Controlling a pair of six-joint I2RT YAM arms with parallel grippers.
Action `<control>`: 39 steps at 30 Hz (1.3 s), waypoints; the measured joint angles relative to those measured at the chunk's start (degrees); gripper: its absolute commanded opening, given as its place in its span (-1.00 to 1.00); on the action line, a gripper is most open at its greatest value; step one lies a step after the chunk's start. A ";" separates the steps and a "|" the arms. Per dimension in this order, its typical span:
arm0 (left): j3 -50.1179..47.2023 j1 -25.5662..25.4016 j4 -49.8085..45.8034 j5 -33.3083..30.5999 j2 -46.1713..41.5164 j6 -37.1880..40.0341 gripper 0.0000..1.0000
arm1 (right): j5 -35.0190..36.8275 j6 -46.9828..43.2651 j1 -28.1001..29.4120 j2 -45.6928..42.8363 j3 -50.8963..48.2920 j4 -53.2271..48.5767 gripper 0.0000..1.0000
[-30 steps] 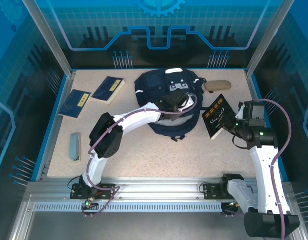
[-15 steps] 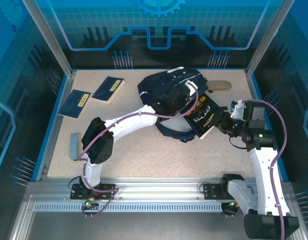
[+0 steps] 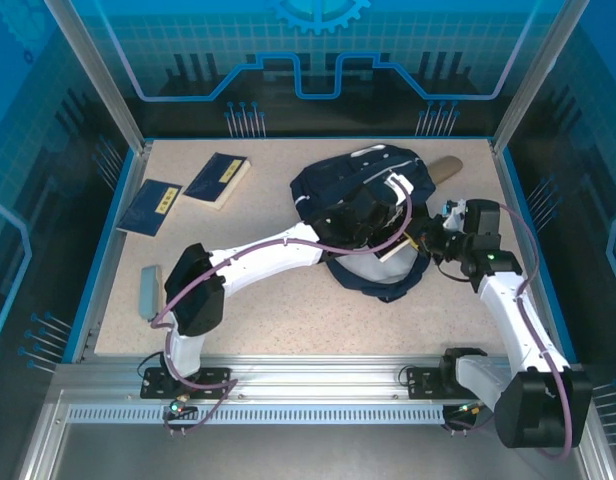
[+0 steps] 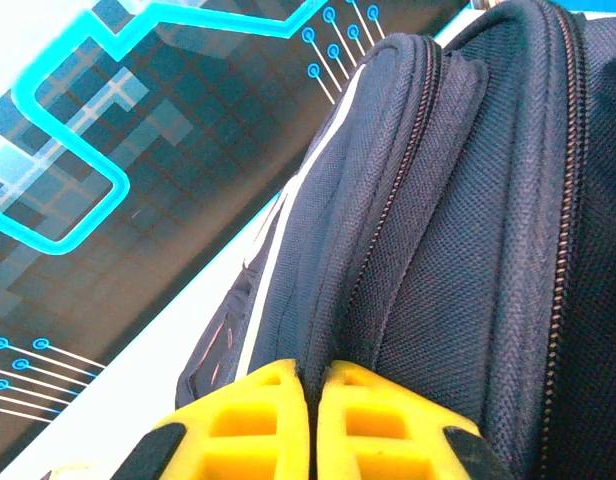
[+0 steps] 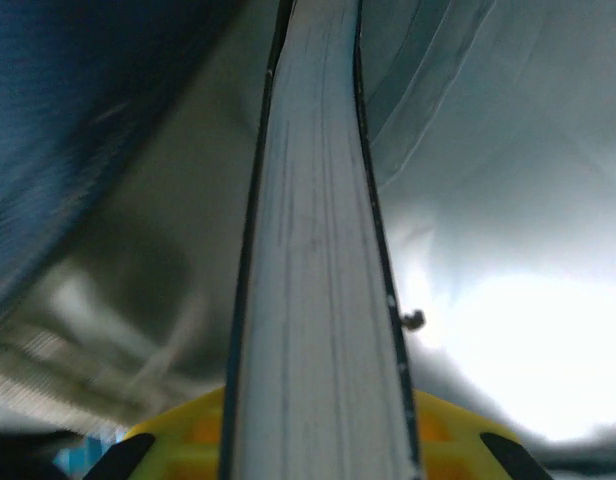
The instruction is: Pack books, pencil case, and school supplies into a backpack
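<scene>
Backpack (image 3: 323, 185) sits mid-table, soft and floppy, so my left gripper (image 4: 310, 400) is pinched tight on its zipper rim to prop the mouth. Black book (image 5: 313, 250) is thick and stiff. My right gripper (image 5: 318, 440) clamps its edge, inside the lining.

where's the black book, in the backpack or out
Partly in: the right pincer holds the book edge-on inside the backpack, pale lining around it.

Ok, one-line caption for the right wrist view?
Right gripper held wide by a thick book, page edge toward the camera, far end inside the backpack.
</scene>
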 measured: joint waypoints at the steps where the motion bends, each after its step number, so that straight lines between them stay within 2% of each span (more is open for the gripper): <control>1: 0.00 0.00 -0.15 0.00 -0.28 -0.33 -0.99 | 1.01 0.87 0.28 0.70 -0.55 1.64 -0.74; 5: 0.00 0.04 -0.20 -0.24 -1.14 -2.14 -0.99 | 7.93 4.94 2.82 5.22 -2.80 10.40 -0.72; 12: 0.00 0.04 -0.68 -0.46 -1.22 -3.48 -0.99 | 15.74 8.83 7.85 14.78 -3.19 22.36 -0.71; 20: -0.02 0.04 -0.76 -0.48 -1.22 -5.35 -0.99 | 22.34 12.24 12.31 25.66 -2.73 34.86 -0.59; 26: -0.02 0.04 -0.81 -0.50 -1.22 -6.14 -0.99 | 25.40 14.10 14.32 30.71 -0.70 39.23 -0.49; 31: -0.13 0.04 -0.76 -0.55 -1.22 -6.16 -0.99 | 25.33 16.98 14.47 35.91 1.79 42.40 -0.24; 36: -0.15 0.07 -0.76 -0.57 -1.22 -6.19 -0.98 | 22.32 18.99 14.51 39.85 3.61 43.93 0.31; 39: -0.63 0.24 -0.66 -0.55 -1.40 -6.51 -0.99 | 21.11 19.78 14.45 39.21 3.54 43.54 0.45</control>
